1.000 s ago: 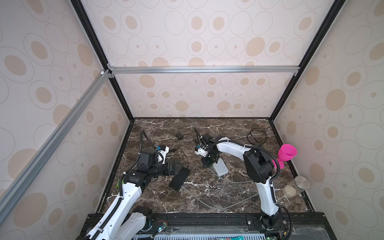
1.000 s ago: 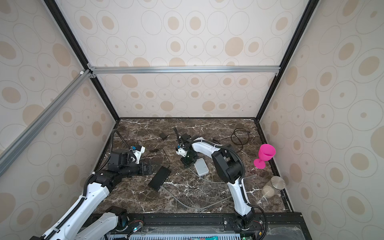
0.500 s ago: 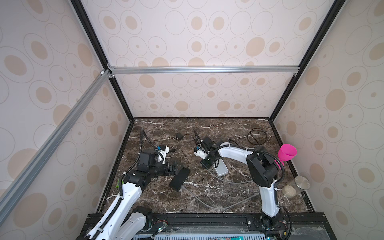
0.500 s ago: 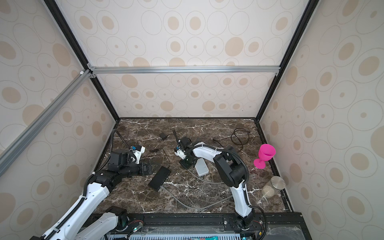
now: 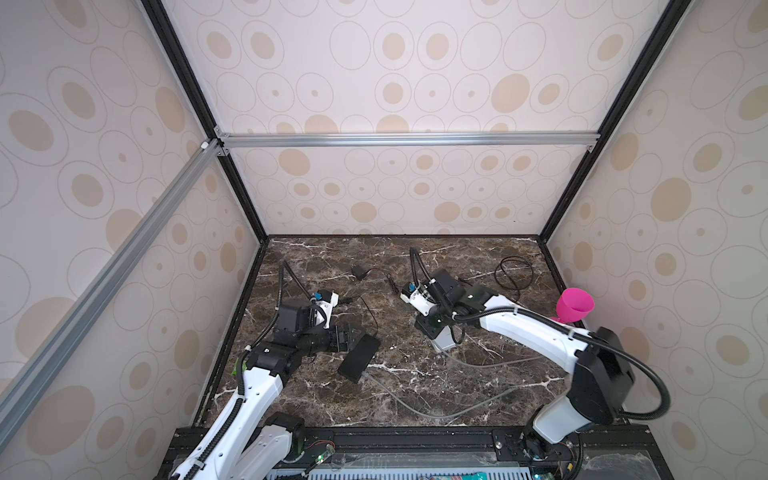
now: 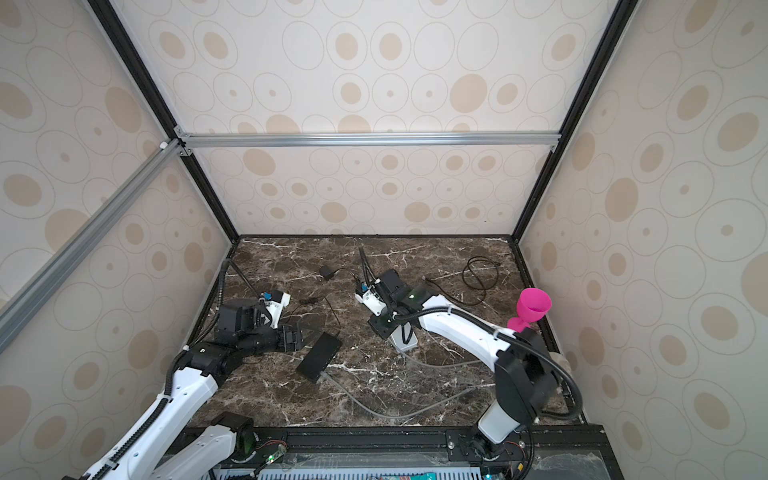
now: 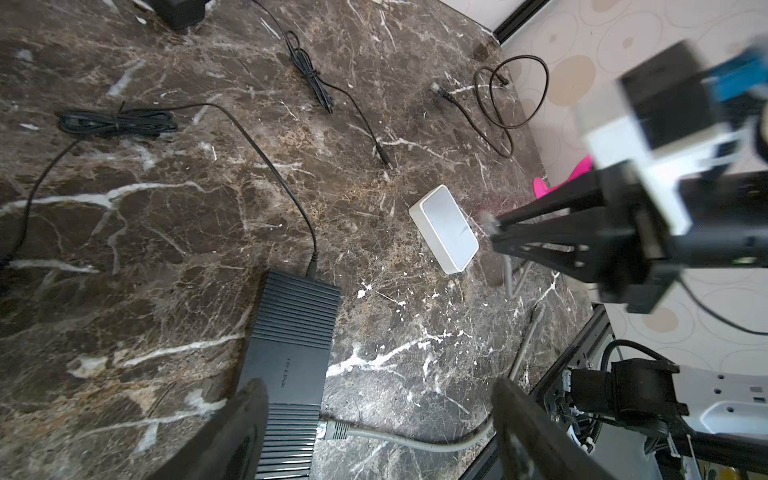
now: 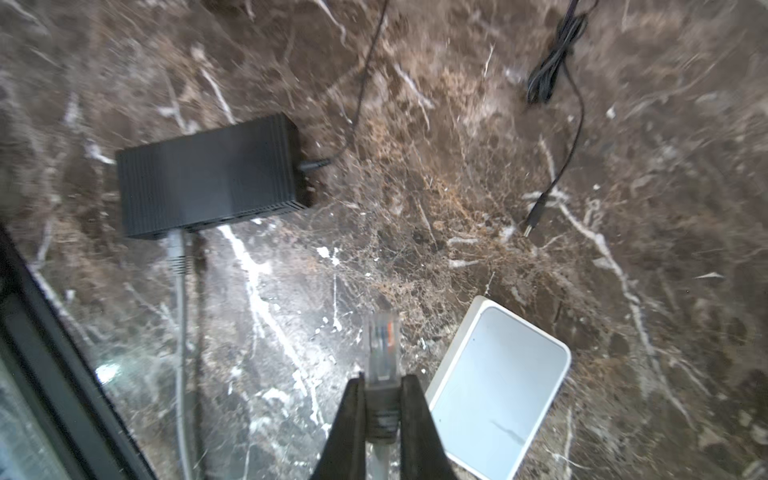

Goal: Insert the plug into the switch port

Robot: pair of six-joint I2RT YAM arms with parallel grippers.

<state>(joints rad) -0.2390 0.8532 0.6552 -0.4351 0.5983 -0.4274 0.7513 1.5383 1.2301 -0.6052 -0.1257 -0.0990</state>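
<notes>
One clear plug (image 8: pixel 381 347) sits pinched between the two fingertips of the right gripper (image 8: pixel 383 380), its tip sticking out past them above the marble table (image 5: pixel 478 257), near the table's middle. It ends the single grey cable (image 5: pixel 415 411), whose other plug is seated in the front end of the one black switch (image 5: pixel 359 357).

Taking 12 o'clock as the back wall in both top views, one white box (image 8: pixel 503 382) lies flat just beside the held plug at 5 o'clock. The black switch lies well apart at 8 o'clock.

There are three black leads. One runs into the back end of the black switch (image 7: pixel 309 232). One is bundled and ends in a bare barrel tip (image 7: pixel 384 158) at 11 o'clock. One is a loose coil (image 5: pixel 515 274) at 2 o'clock. A single black adapter (image 5: pixel 357 272) sits at 10 o'clock.

There is one pink goblet (image 5: pixel 575 305), upright at 3 o'clock against the right wall. Inside it, only its pink wall shows.

The right arm rises from the front rail at 5 o'clock and reaches over toward the middle, with its gripper pointing down at the table.

The left arm comes from the front left with its elbow bent. The left gripper (image 7: pixel 376 382) points toward 3 o'clock with its jaws spread wide, holding nothing. In its wrist view one finger overlaps the black switch's edge, and I cannot tell whether it touches.
</notes>
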